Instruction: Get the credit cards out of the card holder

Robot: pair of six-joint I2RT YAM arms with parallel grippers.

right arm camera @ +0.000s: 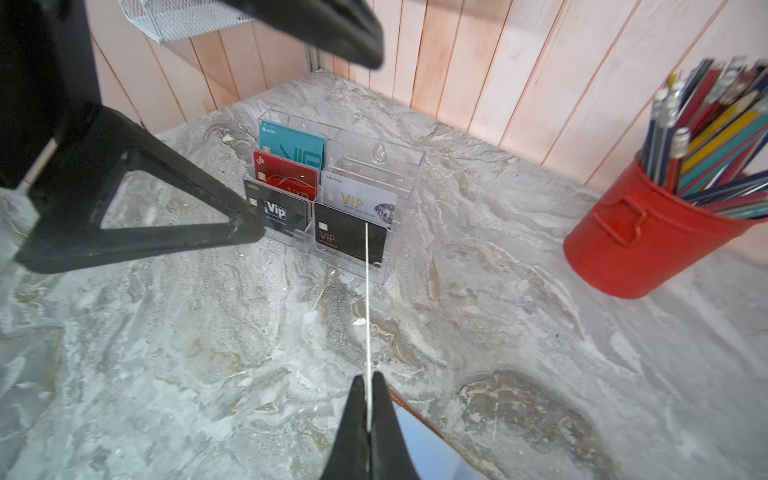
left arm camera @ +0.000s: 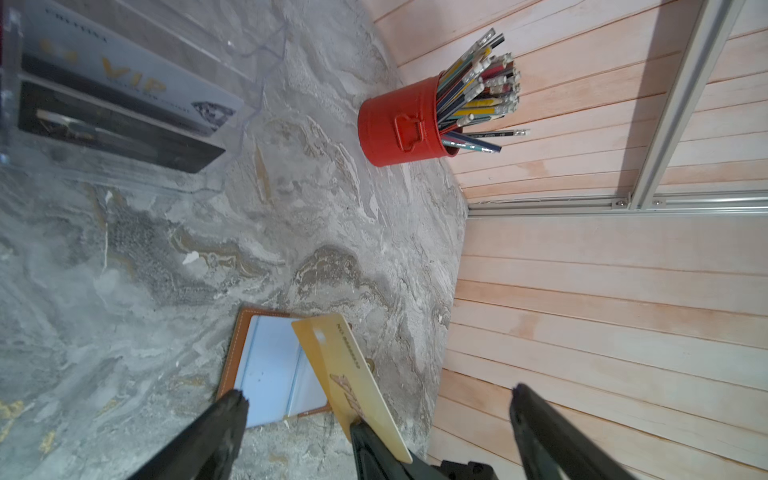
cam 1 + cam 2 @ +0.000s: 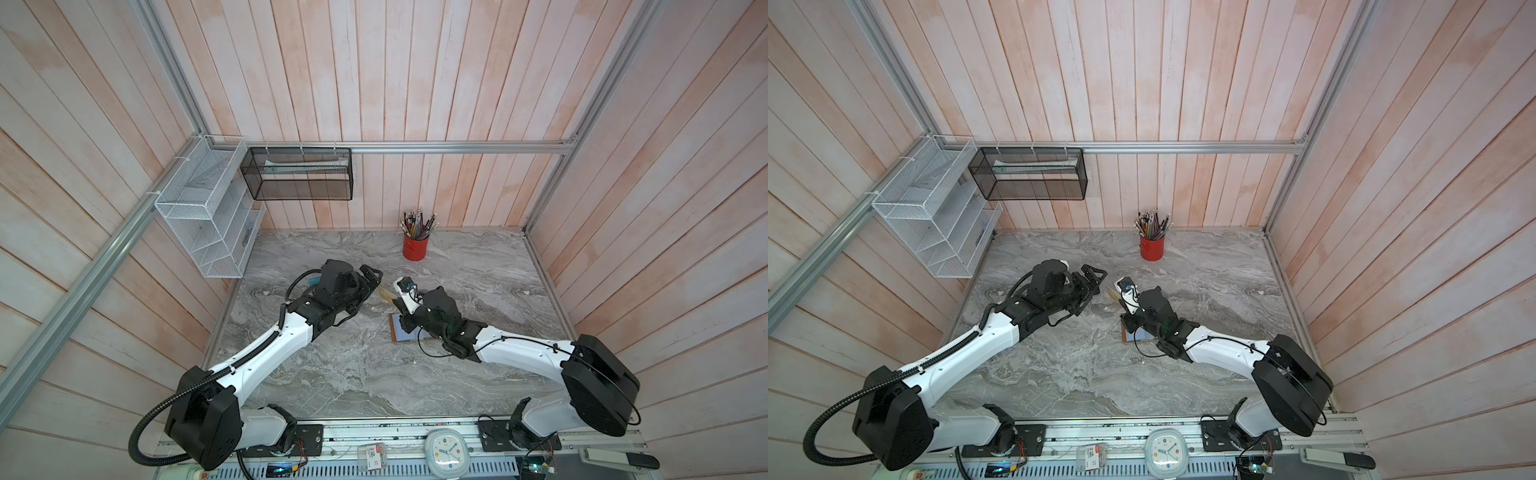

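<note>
And the right gripper (image 1: 368, 380) is clamping the gold card (image 2: 353, 374), holder (image 2: 235, 353) lying under it; the left gripper (image 2: 378, 392) is hanging wide open alongside.

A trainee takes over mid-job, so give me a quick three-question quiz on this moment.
1. True or false: the right gripper is shut on the gold card.
2. The left gripper is: A open; B shut on a card; C shut on nothing.
3. Fill in: the wallet lies open on the ____.
Key: 1 true; 2 A; 3 table.
</note>
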